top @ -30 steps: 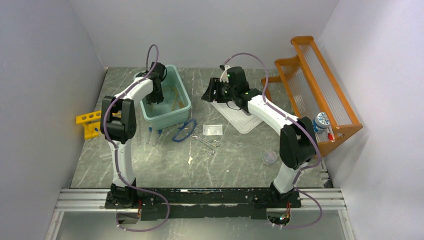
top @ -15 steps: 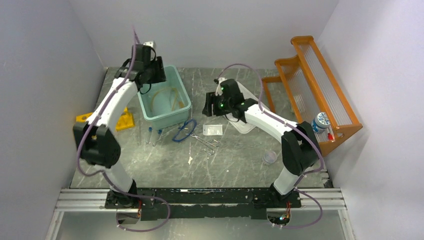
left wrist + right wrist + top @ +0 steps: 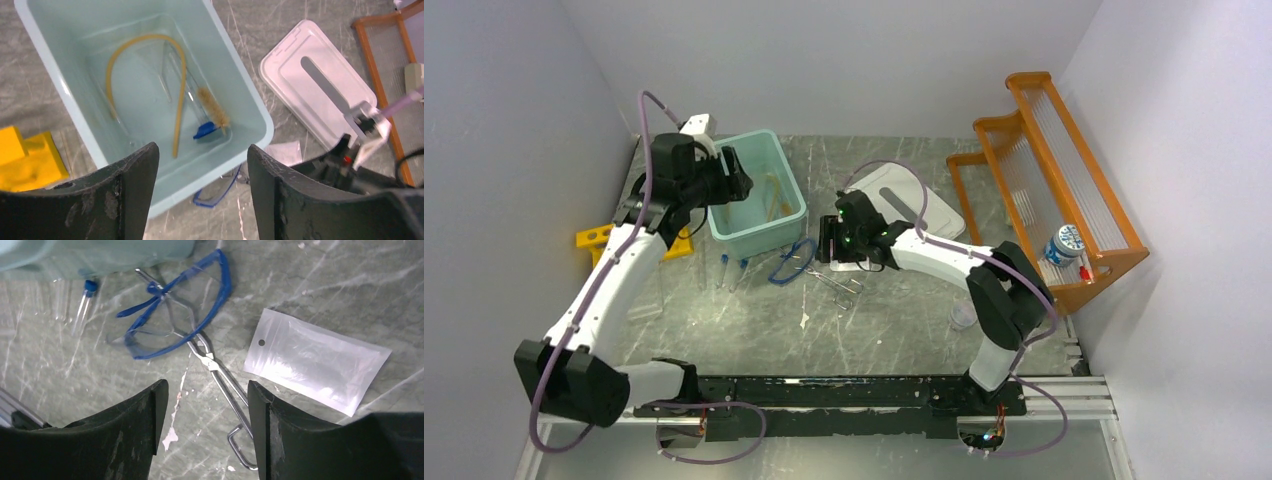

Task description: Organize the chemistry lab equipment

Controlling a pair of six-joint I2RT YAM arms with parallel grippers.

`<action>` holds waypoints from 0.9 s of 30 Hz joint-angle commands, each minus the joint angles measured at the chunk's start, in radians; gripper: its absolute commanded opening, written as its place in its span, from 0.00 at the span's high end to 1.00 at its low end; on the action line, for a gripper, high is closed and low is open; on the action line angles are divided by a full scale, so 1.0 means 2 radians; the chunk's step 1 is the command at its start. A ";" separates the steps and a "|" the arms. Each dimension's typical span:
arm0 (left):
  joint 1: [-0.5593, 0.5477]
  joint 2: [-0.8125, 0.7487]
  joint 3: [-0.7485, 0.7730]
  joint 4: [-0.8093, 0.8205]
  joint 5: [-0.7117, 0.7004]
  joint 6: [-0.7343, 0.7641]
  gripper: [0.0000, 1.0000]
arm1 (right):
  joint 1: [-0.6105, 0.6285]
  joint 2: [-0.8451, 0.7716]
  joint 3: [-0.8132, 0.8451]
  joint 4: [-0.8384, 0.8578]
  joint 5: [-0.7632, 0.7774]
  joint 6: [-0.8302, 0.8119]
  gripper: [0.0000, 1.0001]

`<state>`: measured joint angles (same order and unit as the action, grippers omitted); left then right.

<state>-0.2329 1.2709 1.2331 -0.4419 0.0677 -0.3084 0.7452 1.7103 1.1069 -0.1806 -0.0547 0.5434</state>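
Jaws parted and empty, the left gripper [image 3: 202, 157] hangs over a pale-green bin [image 3: 250, 117] near the table's far left corner. Inside the bin lie a tan tube loop [image 3: 145, 37], a small brush [image 3: 212, 107], a blue cap [image 3: 204, 131] and a clear test tube [image 3: 182, 80]. The right gripper [image 3: 206, 390], likewise spread wide and holding nothing, hovers mid-table above silver forceps [image 3: 220, 375], whose tips touch blue safety glasses [image 3: 175, 315]. A clear plastic bag [image 3: 315, 360] lies just beside them. Loose test tubes [image 3: 80, 305] rest near the bin. A yellow rack [image 3: 27, 160] sits at the left edge, a white lid [image 3: 320, 95] lies right of the bin, and a clear cup [image 3: 961, 318] stands toward the right edge, near an orange shelf [image 3: 994, 130].
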 commanded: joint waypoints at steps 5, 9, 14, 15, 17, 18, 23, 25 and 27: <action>-0.003 -0.081 -0.057 -0.036 0.008 -0.021 0.22 | -0.002 0.061 0.036 -0.051 0.071 0.075 0.37; -0.003 -0.101 -0.061 -0.051 -0.010 -0.016 0.08 | 0.015 0.066 0.040 -0.068 0.112 0.018 0.37; -0.003 -0.104 -0.056 -0.043 -0.013 0.000 0.03 | 0.019 0.053 0.025 -0.071 0.126 -0.046 0.38; -0.003 -0.101 -0.054 -0.041 -0.009 0.001 0.03 | 0.019 0.054 0.028 -0.075 0.123 -0.057 0.39; -0.003 -0.094 -0.051 -0.036 -0.001 0.001 0.03 | 0.019 0.061 0.038 -0.088 0.129 -0.067 0.39; -0.003 -0.091 -0.051 -0.033 0.002 0.001 0.03 | 0.019 0.065 0.045 -0.095 0.141 -0.069 0.39; -0.003 -0.081 -0.042 -0.023 0.006 0.003 0.03 | 0.005 0.079 0.076 -0.113 0.177 -0.068 0.36; -0.003 -0.079 -0.038 -0.022 0.008 0.003 0.03 | -0.019 0.092 0.095 -0.131 0.160 -0.051 0.35; -0.003 -0.078 -0.036 -0.020 0.011 0.002 0.04 | -0.044 0.102 0.102 -0.141 0.127 -0.036 0.35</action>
<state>-0.2329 1.1133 1.1183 -0.5224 0.0578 -0.3176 0.7464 1.8721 1.2610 -0.4034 0.2321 0.4332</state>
